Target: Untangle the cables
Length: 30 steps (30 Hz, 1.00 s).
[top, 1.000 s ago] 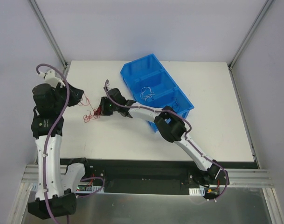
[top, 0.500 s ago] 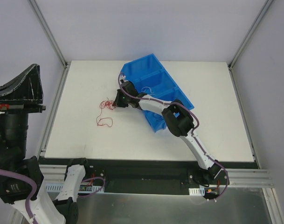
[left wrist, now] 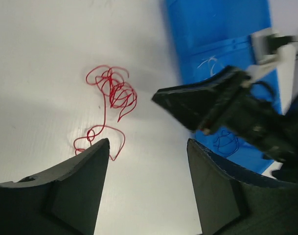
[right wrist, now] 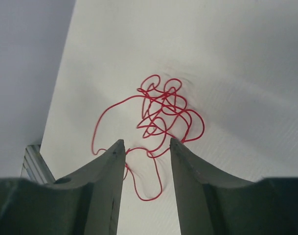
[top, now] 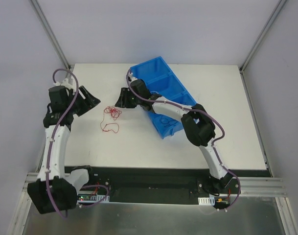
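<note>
A tangled red cable point(top: 111, 113) lies loose on the white table point(top: 227, 112), with a looped tail point(top: 108, 129) trailing toward the near side. My left gripper point(top: 89, 101) hovers just left of it, open and empty; in the left wrist view point(left wrist: 148, 142) the red cable point(left wrist: 114, 92) lies ahead to the left. My right gripper point(top: 123, 99) stands open just right of the tangle; in its wrist view point(right wrist: 147, 141) the red cable point(right wrist: 163, 105) spreads on the table beyond and under the fingertips. A white cable point(left wrist: 210, 62) and a dark cable point(top: 165, 121) lie in the blue bin.
The blue three-compartment bin point(top: 153, 68) sits diagonally at the back middle, and the right arm reaches across it. Metal frame posts rise at the table's back corners. The table's left edge point(top: 60, 105) runs close behind the left gripper.
Both grippers were shut on the red cable between them; both are now open and the cable lies free on the table. The left arm swung away and came back; the right gripper drew back toward the bin.
</note>
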{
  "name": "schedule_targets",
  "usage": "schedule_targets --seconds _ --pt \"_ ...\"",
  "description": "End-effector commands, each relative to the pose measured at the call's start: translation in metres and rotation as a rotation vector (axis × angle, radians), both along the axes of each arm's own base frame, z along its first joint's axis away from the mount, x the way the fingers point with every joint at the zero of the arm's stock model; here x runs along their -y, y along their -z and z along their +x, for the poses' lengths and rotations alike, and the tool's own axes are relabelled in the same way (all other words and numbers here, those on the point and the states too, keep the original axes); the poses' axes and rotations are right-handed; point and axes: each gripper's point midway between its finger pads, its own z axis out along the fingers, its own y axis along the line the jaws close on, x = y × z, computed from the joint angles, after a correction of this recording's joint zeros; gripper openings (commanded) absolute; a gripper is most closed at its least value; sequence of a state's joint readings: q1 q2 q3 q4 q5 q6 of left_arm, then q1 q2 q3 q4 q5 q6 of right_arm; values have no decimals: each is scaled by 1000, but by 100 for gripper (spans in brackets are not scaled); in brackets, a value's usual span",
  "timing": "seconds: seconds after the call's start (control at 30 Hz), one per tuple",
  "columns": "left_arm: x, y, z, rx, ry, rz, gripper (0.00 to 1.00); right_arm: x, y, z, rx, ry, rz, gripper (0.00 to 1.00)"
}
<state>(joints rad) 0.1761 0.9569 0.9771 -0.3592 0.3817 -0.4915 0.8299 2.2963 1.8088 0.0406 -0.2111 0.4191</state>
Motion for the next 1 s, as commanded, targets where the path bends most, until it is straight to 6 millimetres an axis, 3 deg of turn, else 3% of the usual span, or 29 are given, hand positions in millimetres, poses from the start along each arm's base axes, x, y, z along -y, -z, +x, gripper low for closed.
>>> schedule_targets --seconds 0.0,0.13,0.23,0.37,0.47,0.57,0.67,0.73,0.87,0.93,0.97 --pt "7 50 16 -135 102 -2 64 -2 -64 3 135 -46 124 47" --pt "25 112 34 -331 223 -141 65 -16 -58 2 87 -78 164 50" --pt "28 141 44 -423 262 -181 66 -26 -51 -3 40 -106 196 53" --pt "25 168 52 -489 256 -176 67 -32 -34 -1 -31 -84 213 56" --pt "27 181 51 -526 268 -199 59 -35 -22 -1 -73 -60 207 58" --pt "23 182 50 -527 249 -177 40 -36 -4 -1 -113 -34 158 57" --pt "20 176 49 -508 232 -148 15 -39 1 -2 -127 -27 150 53" --pt "19 171 46 -495 230 -140 6 -43 0 -4 -127 -36 153 49" --pt "20 154 37 -447 218 -123 0 -51 -1 -8 -133 -66 168 19" --pt "19 134 34 -388 203 -103 0 -49 -2 -8 -129 -64 167 1" --pt "17 120 32 -353 188 -87 0 -49 -4 -8 -120 -62 162 1"
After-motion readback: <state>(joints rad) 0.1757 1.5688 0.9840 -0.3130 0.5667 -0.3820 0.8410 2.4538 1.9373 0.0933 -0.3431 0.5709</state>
